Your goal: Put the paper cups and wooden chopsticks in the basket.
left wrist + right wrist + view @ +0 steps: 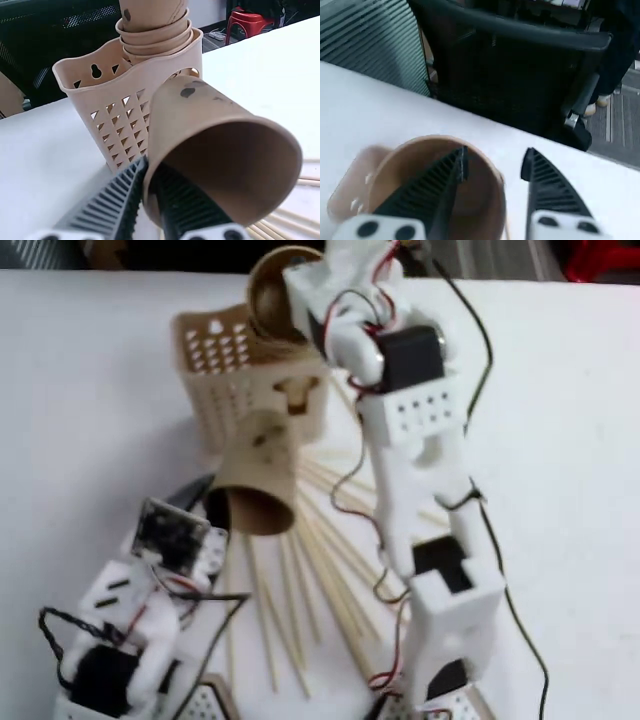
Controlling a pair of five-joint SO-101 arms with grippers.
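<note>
Hiding basket (107, 92) side — tilted paper cup (200, 125)

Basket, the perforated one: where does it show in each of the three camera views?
High view: basket at upper centre, just beyond the tilted cup.
Left wrist view: basket right behind that cup.
Right wrist view: its edge beside the cup stack.
Shared landmark: the cup stack standing in the basket.

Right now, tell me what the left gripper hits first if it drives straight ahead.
Likely the basket wall: the left gripper, shut on a paper cup, points at it, and the cup would touch first. Gap unclear.
</note>
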